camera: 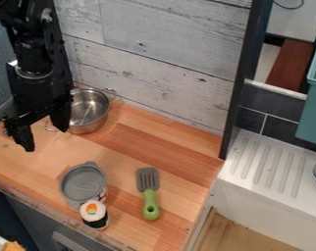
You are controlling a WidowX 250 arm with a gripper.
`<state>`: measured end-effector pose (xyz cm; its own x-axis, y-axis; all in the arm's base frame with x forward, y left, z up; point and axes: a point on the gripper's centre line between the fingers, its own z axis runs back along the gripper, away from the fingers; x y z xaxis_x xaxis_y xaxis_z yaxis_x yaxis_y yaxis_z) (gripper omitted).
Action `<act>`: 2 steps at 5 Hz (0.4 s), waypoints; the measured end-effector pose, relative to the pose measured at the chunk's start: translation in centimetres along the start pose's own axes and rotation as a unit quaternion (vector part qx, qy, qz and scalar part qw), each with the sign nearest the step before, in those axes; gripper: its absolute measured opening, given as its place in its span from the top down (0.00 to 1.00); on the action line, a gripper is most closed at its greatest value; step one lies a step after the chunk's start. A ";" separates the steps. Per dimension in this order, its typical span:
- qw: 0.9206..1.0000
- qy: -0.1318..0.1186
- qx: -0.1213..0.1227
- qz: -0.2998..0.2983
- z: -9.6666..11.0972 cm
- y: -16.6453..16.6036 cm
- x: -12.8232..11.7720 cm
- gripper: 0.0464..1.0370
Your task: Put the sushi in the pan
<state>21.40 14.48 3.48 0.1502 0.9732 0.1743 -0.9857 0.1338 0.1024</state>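
I have the tool (45, 139) at left, open and empty; the sushi (93, 213) sits at lower left near the desk's (180, 152) front edge, below and right of it.

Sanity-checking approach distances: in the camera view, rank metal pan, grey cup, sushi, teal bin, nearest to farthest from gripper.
From the gripper:
1. metal pan, right beside it
2. grey cup, toward the counter's front
3. sushi, just past the cup
4. teal bin, far right
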 end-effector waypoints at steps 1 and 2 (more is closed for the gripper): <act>1.000 0.008 0.010 -0.002 -0.7 0.2 -0.3 0.04; 1.000 0.017 0.013 -0.014 -1.5 0.2 -1.0 0.04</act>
<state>20.90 13.83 1.83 0.1744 0.9751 0.1373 -0.9788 0.1565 0.1318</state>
